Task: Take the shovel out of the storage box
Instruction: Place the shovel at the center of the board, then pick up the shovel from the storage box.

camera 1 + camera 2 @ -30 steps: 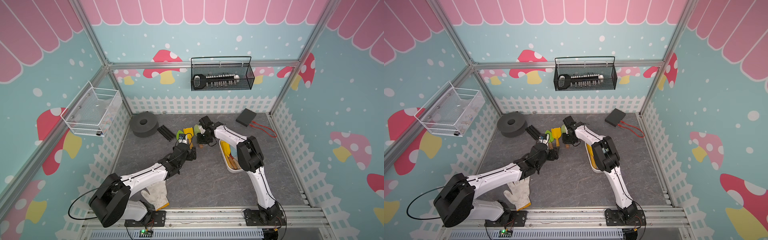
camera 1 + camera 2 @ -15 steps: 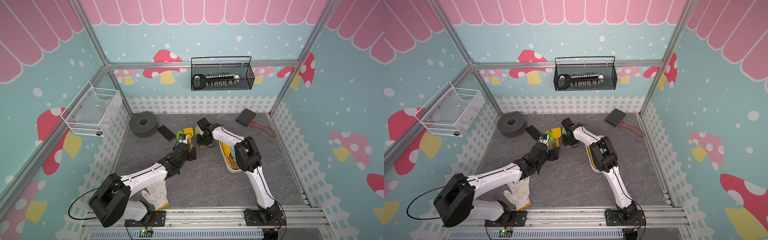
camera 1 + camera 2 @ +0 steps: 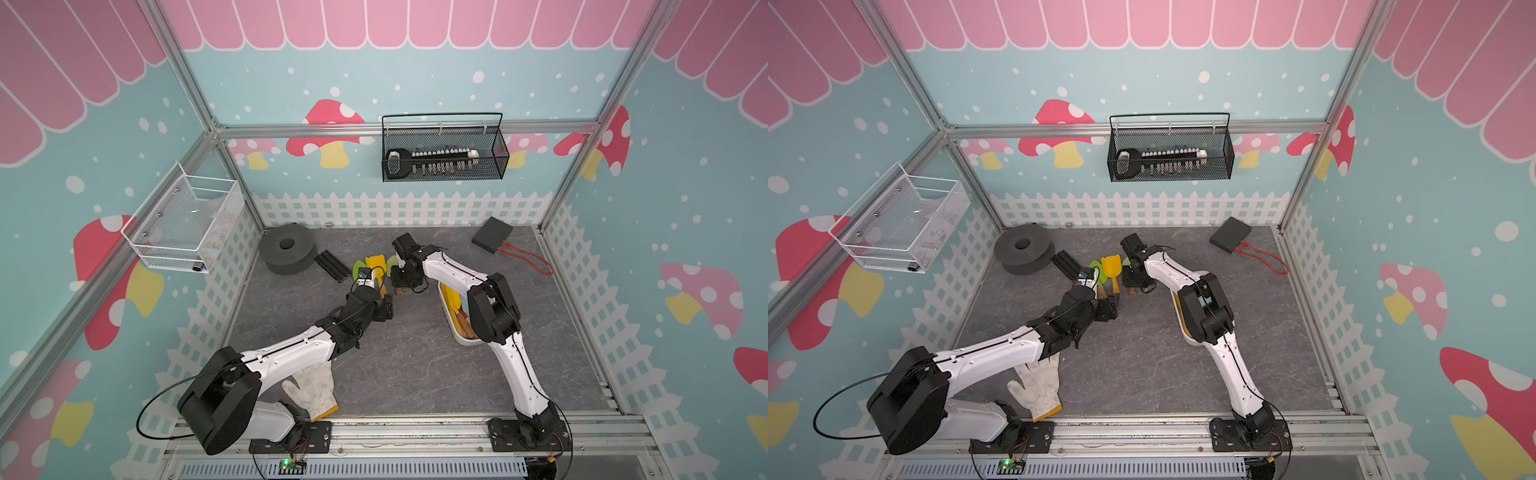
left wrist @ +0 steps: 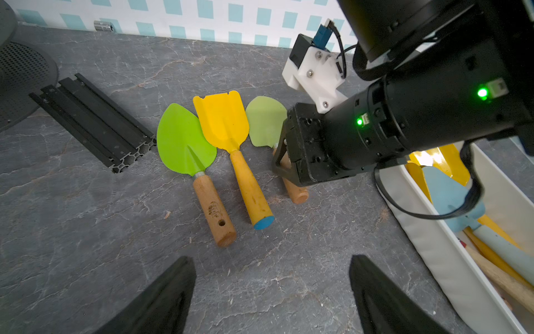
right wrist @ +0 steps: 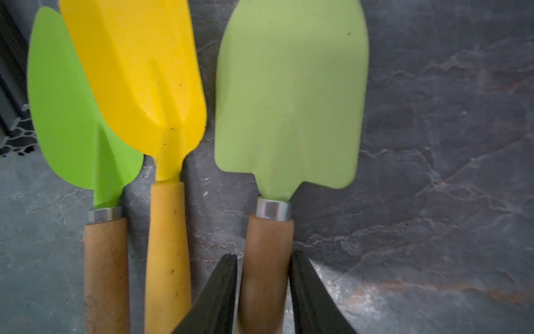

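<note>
Starting at the storage box, we find shovels inside; the pale green shovel lies outside on the tabletop. The right gripper straddles its handle closely, contact we cannot tell; the left gripper stands wide, empty.

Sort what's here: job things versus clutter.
Job: storage box, pale green shovel, yellow shovel, bright green shovel, right gripper, left gripper.
Clutter: white glove, black spool, black rail, black case, black wire basket, white wire basket.

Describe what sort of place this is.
Likely a robot test cell dressed as a toy garden: aluminium frame, mushroom-and-fence wall prints, left arm and right arm mounted on a front rail.
</note>
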You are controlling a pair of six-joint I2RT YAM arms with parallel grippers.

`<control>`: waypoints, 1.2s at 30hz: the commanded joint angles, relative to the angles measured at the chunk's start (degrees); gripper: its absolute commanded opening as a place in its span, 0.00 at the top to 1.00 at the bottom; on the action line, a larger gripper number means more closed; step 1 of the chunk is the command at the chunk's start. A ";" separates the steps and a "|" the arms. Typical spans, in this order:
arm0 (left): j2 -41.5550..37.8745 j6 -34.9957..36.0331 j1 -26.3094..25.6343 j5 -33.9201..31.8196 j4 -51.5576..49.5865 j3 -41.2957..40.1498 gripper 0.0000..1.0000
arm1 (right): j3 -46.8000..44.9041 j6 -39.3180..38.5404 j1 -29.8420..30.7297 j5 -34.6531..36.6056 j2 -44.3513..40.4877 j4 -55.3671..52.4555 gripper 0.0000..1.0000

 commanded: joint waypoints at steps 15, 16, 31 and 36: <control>-2.60 -0.64 -0.24 -0.02 -0.64 -0.49 0.12 | -12.24 -5.98 3.24 5.59 -19.77 -2.49 0.56; -2.65 -0.63 -0.24 -0.10 -0.68 -0.47 0.12 | -13.79 -6.27 3.25 5.47 -21.27 -2.46 0.56; -0.94 -0.39 -0.24 5.80 1.80 -0.75 0.12 | -35.73 -13.43 2.63 3.28 -40.32 -1.95 0.60; -0.07 -0.15 -0.50 10.44 3.40 -0.58 0.13 | -41.94 -15.76 1.81 3.46 -44.04 -1.96 0.59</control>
